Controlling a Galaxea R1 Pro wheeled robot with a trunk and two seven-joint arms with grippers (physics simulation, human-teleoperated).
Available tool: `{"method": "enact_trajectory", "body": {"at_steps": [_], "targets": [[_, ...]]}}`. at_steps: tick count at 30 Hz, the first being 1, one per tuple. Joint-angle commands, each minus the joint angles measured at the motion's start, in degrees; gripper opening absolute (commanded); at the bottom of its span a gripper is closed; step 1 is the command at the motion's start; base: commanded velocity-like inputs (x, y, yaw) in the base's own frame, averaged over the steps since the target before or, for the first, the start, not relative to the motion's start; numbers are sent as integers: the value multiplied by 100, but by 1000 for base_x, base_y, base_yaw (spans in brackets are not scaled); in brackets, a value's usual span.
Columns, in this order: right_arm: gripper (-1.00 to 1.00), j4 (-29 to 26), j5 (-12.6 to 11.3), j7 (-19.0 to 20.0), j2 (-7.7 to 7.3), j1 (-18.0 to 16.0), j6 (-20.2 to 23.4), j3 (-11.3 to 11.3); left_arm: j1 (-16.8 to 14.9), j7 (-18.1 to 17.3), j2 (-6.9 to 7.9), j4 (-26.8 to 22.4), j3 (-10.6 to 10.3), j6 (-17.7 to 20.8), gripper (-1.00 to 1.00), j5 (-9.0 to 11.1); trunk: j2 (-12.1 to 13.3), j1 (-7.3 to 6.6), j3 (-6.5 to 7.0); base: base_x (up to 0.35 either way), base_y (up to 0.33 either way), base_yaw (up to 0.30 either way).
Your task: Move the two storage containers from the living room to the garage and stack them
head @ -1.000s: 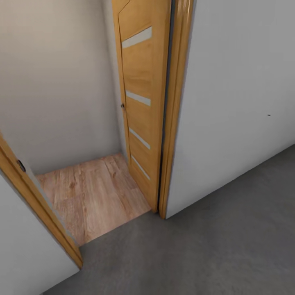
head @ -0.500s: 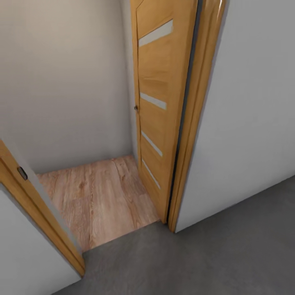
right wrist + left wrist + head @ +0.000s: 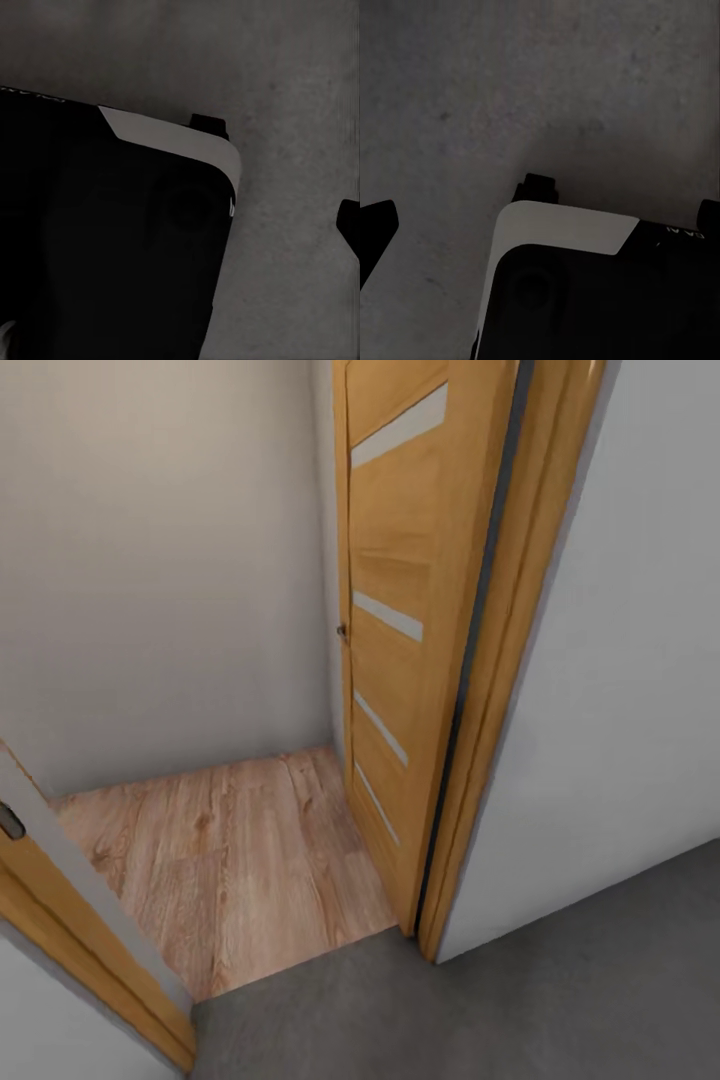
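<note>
Head view is showing me an open door point(image 3: 400, 620) swung inward, wood floor point(image 3: 230, 860) beyond the concrete floor point(image 3: 560, 990). I'm judging the doorway gap narrow between door and frame point(image 3: 90, 980). No container is appearing. Wrist views are looking down at concrete and the base point(image 3: 585, 300); hands' state I cannot tell.

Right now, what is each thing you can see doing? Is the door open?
Wooden door: open, swung into the room with the wood plank floor.
Door frame: upright, nothing blocking the gap.
Grey concrete floor: bare where it shows.
</note>
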Motion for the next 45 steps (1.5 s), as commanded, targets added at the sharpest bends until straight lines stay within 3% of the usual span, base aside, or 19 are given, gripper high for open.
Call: {"method": "enact_trajectory", "body": {"at_steps": [1,32,45], "targets": [[100,17,-58,21,4,-6,-32,42,-2,9,0,-2,19,20,100,29,-3,3,-5,313,-94,91],[100,17,-32,21,-3,-6,-44,42,-5,11,4,-2,19,11,100,45,-3,3,-5,311,-93,261],[100,17,-27,20,-4,-7,-44,42,-5,11,9,-2,28,2,100,56,-3,3,-5,27,-6,272]]}}
